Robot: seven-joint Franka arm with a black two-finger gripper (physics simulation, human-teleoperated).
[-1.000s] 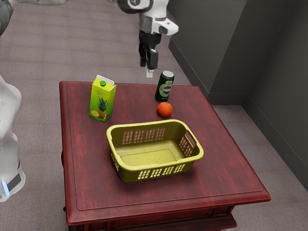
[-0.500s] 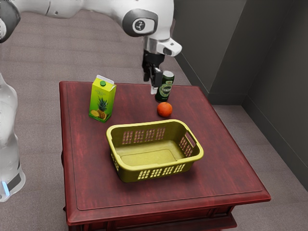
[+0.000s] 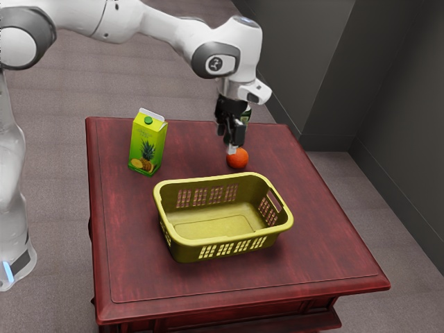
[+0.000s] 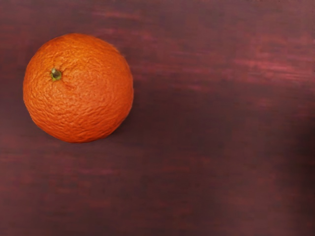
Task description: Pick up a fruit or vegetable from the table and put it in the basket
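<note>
Gripper (image 3: 231, 144) is lower vs. earlier pics, closer to the orange (image 3: 239, 159), overlapping its top edge in ext. view & hiding most of the green can (image 3: 246, 116).

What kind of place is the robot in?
It looks like a plain indoor room, maybe in a home or an office; I can't tell which. You can see dark grey walls, a carpet-like floor and a reddish wooden table.
</note>
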